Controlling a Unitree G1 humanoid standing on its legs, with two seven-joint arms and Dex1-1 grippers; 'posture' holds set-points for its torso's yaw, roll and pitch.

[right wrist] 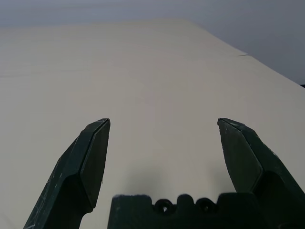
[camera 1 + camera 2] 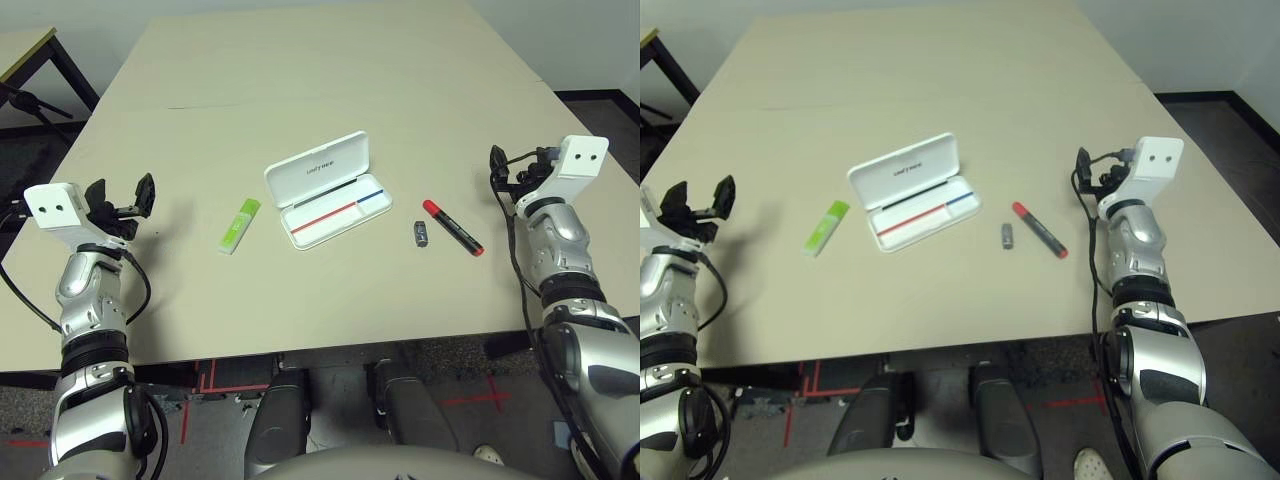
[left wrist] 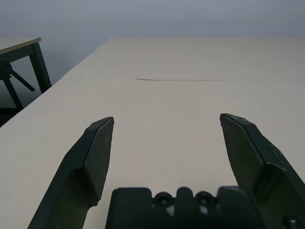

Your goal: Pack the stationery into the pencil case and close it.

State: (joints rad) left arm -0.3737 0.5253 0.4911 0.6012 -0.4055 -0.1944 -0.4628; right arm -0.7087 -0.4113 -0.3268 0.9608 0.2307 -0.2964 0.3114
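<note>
From the head, the white hard-plastic pencil case (image 2: 325,190) lies open mid-counter (image 2: 300,70), lid raised behind, red and blue stripes inside. A lime-green highlighter (image 2: 239,225) lies just beside it on the left; a tiny dark grey block (image 2: 420,234) and a red marker (image 2: 452,227) with a black barrel lie close together on its right. The left gripper (image 2: 122,198) and right gripper (image 2: 510,170) hover at the counter's sides, well apart from everything.

In the left wrist view, the black, tapered fingers (image 3: 97,152) are spread wide over smooth beige counter.

In the right wrist view, the fingers (image 1: 93,157) are spread likewise, bare counter between them.
</note>
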